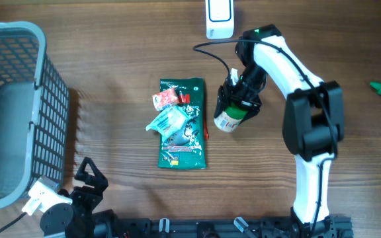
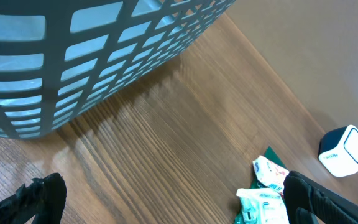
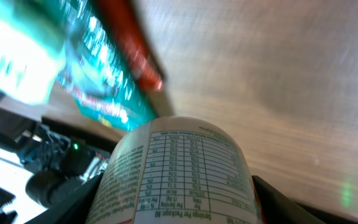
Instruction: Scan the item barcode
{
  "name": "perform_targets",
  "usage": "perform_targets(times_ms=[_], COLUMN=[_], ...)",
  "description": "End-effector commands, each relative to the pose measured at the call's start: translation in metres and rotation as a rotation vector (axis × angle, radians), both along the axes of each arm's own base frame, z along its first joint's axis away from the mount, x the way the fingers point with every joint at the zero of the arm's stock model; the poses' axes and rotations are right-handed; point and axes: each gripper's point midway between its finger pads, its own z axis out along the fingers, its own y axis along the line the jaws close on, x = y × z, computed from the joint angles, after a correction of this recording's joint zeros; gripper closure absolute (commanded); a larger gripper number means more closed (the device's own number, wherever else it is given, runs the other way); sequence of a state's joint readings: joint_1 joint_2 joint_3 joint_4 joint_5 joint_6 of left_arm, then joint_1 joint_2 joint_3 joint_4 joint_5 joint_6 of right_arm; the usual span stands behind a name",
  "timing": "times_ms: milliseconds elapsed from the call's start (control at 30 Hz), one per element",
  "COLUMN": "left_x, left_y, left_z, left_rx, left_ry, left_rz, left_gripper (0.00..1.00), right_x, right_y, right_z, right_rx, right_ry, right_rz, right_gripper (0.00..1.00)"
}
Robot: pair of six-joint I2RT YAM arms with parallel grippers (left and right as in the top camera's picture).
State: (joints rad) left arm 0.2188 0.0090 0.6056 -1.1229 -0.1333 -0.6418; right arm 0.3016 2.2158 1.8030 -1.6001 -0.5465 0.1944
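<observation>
- Two grippers: right gripper (image 1: 239,99) clamps the white tub (image 1: 228,119), just right of the green pouch (image 1: 182,125), near the white scanner (image 1: 219,16)
- left gripper (image 1: 88,177) wide open, empty, beside the basket (image 1: 51,99)

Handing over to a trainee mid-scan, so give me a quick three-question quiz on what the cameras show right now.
1. True or false: the right end effector holds the bottle.
2. Seen from overhead, the basket stands: A left, B centre, C right.
3. Fill in: the left end effector is ____.
Key: 1 true; 2 A; 3 open.
</observation>
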Motion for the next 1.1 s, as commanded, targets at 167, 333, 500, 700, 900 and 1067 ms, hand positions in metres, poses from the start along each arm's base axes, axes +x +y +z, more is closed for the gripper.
perform_targets(times_ms=[167, 333, 500, 700, 900, 1067], left_x=[-0.001, -0.001, -0.001, -0.001, -0.001, -0.001], left_y=[0.002, 0.002, 0.002, 0.002, 0.002, 0.002], left_z=[-0.001, -0.001, -0.001, -0.001, -0.001, -0.001], left_rx=[0.001, 0.001, 0.001, 0.001, 0.001, 0.001], left_ry=[-0.001, -0.001, -0.001, -0.001, -0.001, -0.001], left_rz=[0.016, 0.016, 0.016, 0.016, 0.016, 0.016], left_gripper=[0.0, 0.0, 0.0, 0.0, 0.0, 0.0], right_x=[-0.083, -0.118, -0.13, -0.118, -0.116, -0.116], right_y=[-0.007, -0.008, -0.012, 0.001, 0.016, 0.016], right_z=[0.061, 0.058, 0.057, 0.069, 0.08, 0.08], right_rx=[0.05, 0.06, 0.03, 0.1, 0.2, 0.2], right_ry=[-0.111, -0.128, -0.129, -0.183, -0.172, -0.172], right_rz=[0.078, 0.015, -0.072, -0.148, -0.163, -0.162], right_gripper=[0.5, 0.51, 0.52, 0.53, 0.56, 0.58])
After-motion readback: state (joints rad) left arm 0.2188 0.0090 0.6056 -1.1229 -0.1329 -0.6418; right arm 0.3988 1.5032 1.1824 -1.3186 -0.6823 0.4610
